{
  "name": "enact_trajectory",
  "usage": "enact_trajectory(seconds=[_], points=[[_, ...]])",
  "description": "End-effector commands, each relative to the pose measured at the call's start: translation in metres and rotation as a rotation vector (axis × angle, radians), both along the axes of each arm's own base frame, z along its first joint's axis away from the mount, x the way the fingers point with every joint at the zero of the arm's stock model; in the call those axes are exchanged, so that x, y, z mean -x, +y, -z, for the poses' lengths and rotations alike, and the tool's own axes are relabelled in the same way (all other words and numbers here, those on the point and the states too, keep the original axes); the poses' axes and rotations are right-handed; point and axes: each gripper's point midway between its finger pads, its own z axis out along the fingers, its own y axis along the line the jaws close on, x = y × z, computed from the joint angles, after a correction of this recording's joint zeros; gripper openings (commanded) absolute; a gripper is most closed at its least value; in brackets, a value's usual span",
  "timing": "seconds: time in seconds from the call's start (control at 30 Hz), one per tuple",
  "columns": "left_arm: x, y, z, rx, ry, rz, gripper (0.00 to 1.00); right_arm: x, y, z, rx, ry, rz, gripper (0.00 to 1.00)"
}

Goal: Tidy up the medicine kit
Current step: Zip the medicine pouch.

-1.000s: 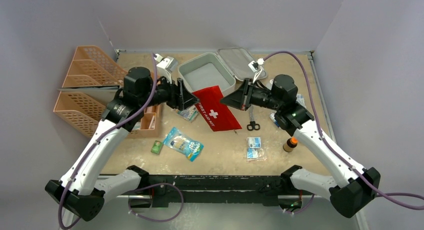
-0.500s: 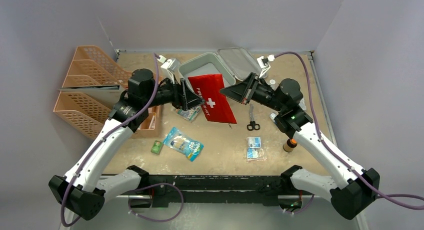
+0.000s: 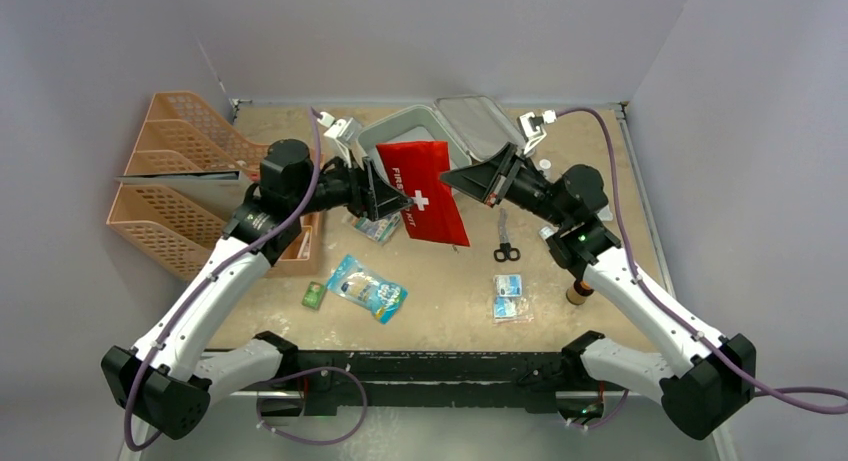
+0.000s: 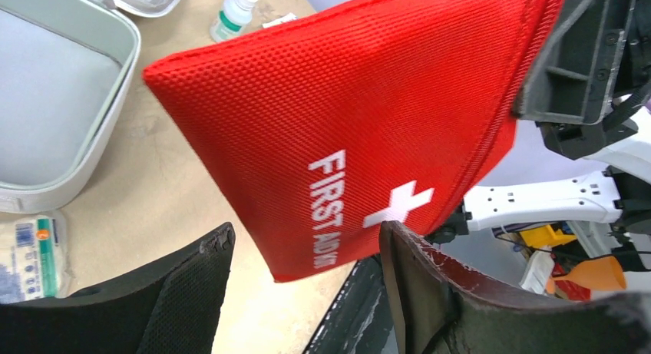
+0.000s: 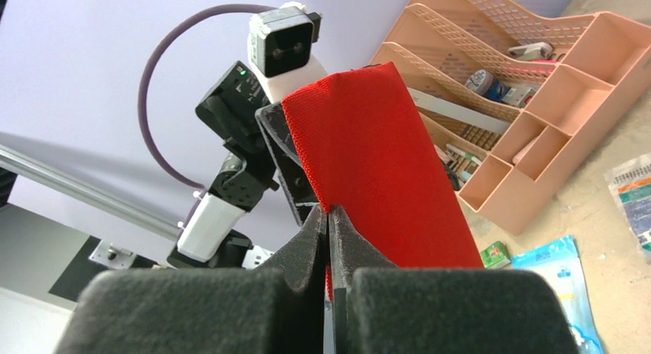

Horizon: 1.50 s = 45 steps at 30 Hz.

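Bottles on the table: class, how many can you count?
2. A brown, orange-capped bottle stands on the table at the right; a white, green-labelled bottle stands just right of the medicine kit, by its open lid. Others may hide behind the lifted red pouch.

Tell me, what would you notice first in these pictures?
The bright red pouch with a white cross hangs in the air over the middle of the table, pinched at one edge by the right gripper. The left gripper stands open at the pouch's lower corner. Just behind it sits the open grey-white medicine kit, and the peach mesh trays stand at the far left.
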Motion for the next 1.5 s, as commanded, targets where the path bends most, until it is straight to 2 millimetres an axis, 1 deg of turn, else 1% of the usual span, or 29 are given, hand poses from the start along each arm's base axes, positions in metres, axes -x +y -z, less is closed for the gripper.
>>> enact_trajectory(seconds=[0.0,0.17,0.33,0.43,0.47,0.53,0.6,0.63,0.7,0.9,0.97,1.0,1.03,1.1,1.23,1.37,1.47], points=[[-0.003,0.008,-0.009,-0.007,-0.077,-0.041,0.68,0.008,-0.004,-0.024,-0.072,-0.060,-0.010,0.00],[0.009,0.011,-0.028,0.031,-0.149,-0.024,0.67,0.007,-0.001,-0.026,-0.088,-0.046,-0.030,0.00],[0.023,0.011,-0.044,0.098,-0.204,0.006,0.66,0.004,0.002,-0.018,-0.082,-0.023,-0.040,0.00],[0.023,0.010,-0.041,0.101,-0.201,0.012,0.67,0.002,0.003,-0.014,-0.087,-0.012,-0.041,0.00],[0.020,0.011,-0.037,0.088,-0.191,0.004,0.67,0.002,0.004,-0.014,-0.091,-0.012,-0.048,0.00],[0.015,0.012,-0.028,0.053,-0.179,-0.012,0.68,0.002,0.006,-0.016,-0.105,-0.010,-0.069,0.00],[0.018,0.011,-0.024,0.037,-0.176,0.010,0.69,0.005,0.008,-0.020,-0.131,-0.007,-0.097,0.00],[0.021,0.010,-0.026,0.044,-0.172,0.023,0.69,0.006,0.009,-0.023,-0.147,-0.006,-0.111,0.00],[0.024,0.010,-0.032,0.066,-0.166,0.028,0.75,0.008,0.009,-0.027,-0.178,-0.004,-0.138,0.00],[0.030,0.020,-0.054,0.085,-0.212,-0.024,0.78,0.018,0.008,-0.043,-0.212,-0.032,-0.185,0.00],[0.030,0.024,-0.055,0.072,-0.212,-0.050,0.78,0.020,0.007,-0.045,-0.208,-0.041,-0.188,0.00],[0.028,0.029,-0.052,0.051,-0.190,-0.089,0.78,0.022,0.006,-0.048,-0.212,-0.054,-0.192,0.00],[0.028,0.033,-0.052,0.044,-0.197,-0.108,0.78,0.025,0.005,-0.050,-0.219,-0.065,-0.197,0.00],[0.032,0.035,-0.057,0.057,-0.220,-0.111,0.78,0.029,0.004,-0.054,-0.231,-0.078,-0.211,0.00],[0.040,0.030,-0.067,0.100,-0.245,-0.066,0.79,0.032,0.004,-0.057,-0.258,-0.068,-0.240,0.00],[0.040,0.023,-0.065,0.105,-0.244,-0.017,0.79,0.033,0.006,-0.059,-0.288,-0.062,-0.284,0.00],[0.044,0.017,-0.068,0.137,-0.268,0.035,0.79,0.030,0.008,-0.056,-0.315,-0.046,-0.313,0.00]])
